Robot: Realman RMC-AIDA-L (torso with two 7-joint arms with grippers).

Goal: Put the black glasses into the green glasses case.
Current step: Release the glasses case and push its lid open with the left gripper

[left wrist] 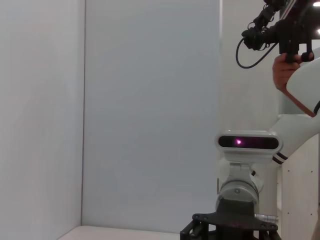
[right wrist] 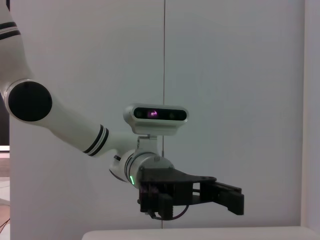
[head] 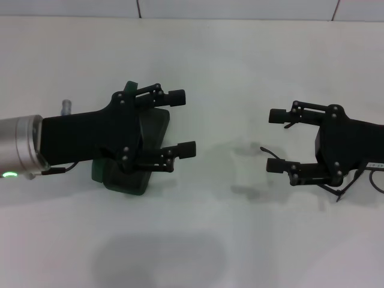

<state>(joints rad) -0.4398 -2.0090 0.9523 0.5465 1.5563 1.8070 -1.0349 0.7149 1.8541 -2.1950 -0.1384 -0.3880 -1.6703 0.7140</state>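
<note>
Both grippers spread — left gripper over green glasses case, right gripper over black glasses.

I counted two grippers, the left gripper and the right gripper, both with fingers spread. I saw one green glasses case, one black glasses, and one table.

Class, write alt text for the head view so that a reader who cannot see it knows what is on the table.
Two black robot tools hang open over a white table, facing each other. The left tool is above the green glasses case. The right tool is above the black glasses, which it mostly hides; thin frame parts show beside it.
</note>
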